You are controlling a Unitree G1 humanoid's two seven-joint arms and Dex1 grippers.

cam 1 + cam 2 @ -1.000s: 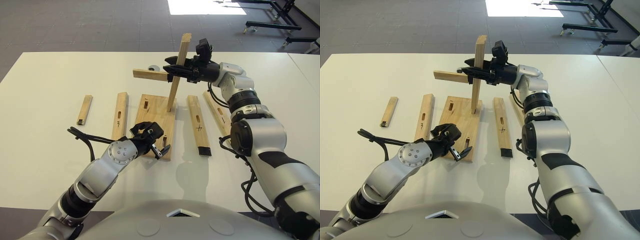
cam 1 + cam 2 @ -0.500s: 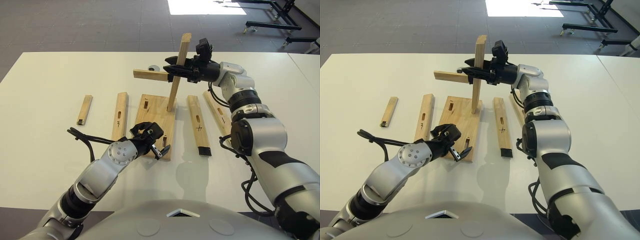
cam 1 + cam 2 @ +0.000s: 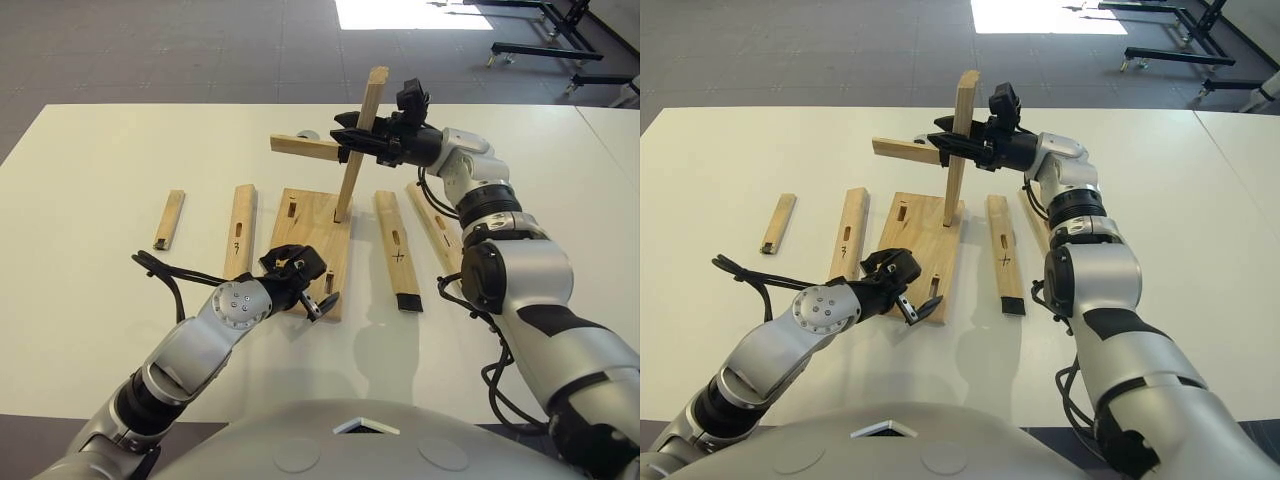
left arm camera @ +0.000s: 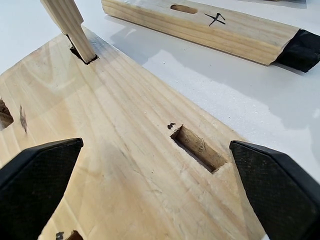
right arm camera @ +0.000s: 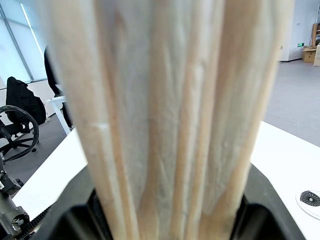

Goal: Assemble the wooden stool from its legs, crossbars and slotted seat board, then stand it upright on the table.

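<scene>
Head camera: the seat board [image 3: 310, 250] lies flat mid-counter. The right tool [image 3: 352, 138] pinches a leaning leg [image 3: 350, 185], foot in the board's corner slot toward the far edge, and a crossbar [image 3: 303, 147] juts from the leg toward the left edge. The left tool [image 3: 305, 292] hangs spread over the board's near corner. Spare legs [image 3: 396, 250] and a short bar [image 3: 169, 218] lie alongside.

This looks like seating the first leg. Next it needs straightening and pressing down, with the board braced.

Left wrist: the fingers [image 4: 40, 175] flank an empty slot [image 4: 197, 147]. How deep the leg sits is unclear.

Right wrist: leg grain up close, and the crossbar joint is hidden.
</scene>
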